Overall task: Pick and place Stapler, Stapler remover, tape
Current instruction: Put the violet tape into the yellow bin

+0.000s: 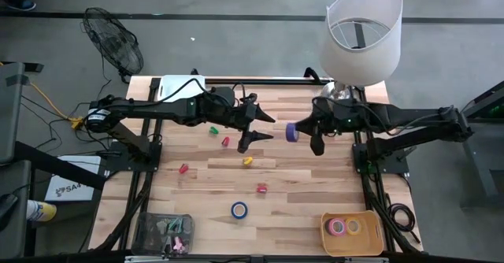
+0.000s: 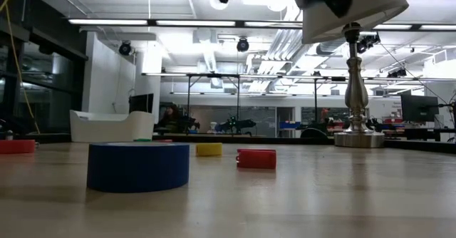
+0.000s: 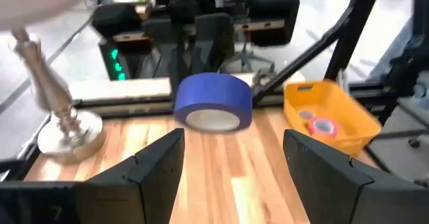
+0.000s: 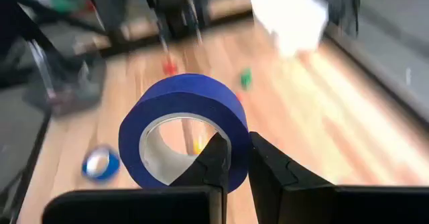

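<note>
1. starting at the left of the table, the clear bin with small coloured pieces sits at the near left corner, and the left arm reaches in over the table's far half.
2. the left gripper hangs above the boards with its fingers spread apart and nothing between them; in its wrist view the blue tape roll is just ahead of the open fingers, not touching them.
3. small red, green and yellow pieces lie scattered on the wood below and near the left gripper, and a second blue roll lies flat nearer the front edge.
4. the right gripper is pinched tight on the blue tape roll's wall, one finger inside the ring and one outside, holding it in the air on edge.
5. the yellow basket, already holding two rolls, sits at the near right corner, the right arm's side, so i judge the carry goes that way.
6. open wood lies along that path; the lamp stands behind the right arm, away from it.
</note>
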Tool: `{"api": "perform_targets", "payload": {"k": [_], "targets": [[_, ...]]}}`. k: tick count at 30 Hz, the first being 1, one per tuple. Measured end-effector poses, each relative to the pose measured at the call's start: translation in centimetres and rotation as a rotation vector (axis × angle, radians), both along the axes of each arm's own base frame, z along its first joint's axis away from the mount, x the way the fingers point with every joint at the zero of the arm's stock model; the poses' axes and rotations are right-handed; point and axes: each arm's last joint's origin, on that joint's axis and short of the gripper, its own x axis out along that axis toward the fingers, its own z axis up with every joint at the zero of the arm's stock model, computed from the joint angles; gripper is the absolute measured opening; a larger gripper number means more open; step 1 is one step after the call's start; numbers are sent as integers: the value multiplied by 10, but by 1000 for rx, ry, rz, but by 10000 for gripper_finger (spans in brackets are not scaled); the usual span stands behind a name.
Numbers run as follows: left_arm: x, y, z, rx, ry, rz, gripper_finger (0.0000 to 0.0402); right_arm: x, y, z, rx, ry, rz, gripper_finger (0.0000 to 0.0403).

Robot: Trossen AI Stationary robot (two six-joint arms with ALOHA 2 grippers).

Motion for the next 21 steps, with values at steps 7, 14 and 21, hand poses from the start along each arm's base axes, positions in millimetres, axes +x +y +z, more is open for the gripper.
{"api": "perform_targets", "payload": {"k": [7, 14, 21], "targets": [[-2, 1, -8, 73, 75, 6, 250, -24, 16, -21, 221, 277, -82, 27], [-4, 1, -14, 162, 133, 3, 250, -40, 41, -31, 420, 431, -184, 26], [-8, 1, -22, 203, 224, -19, 250, -55, 79, -37, 667, 549, -252, 26]]}}
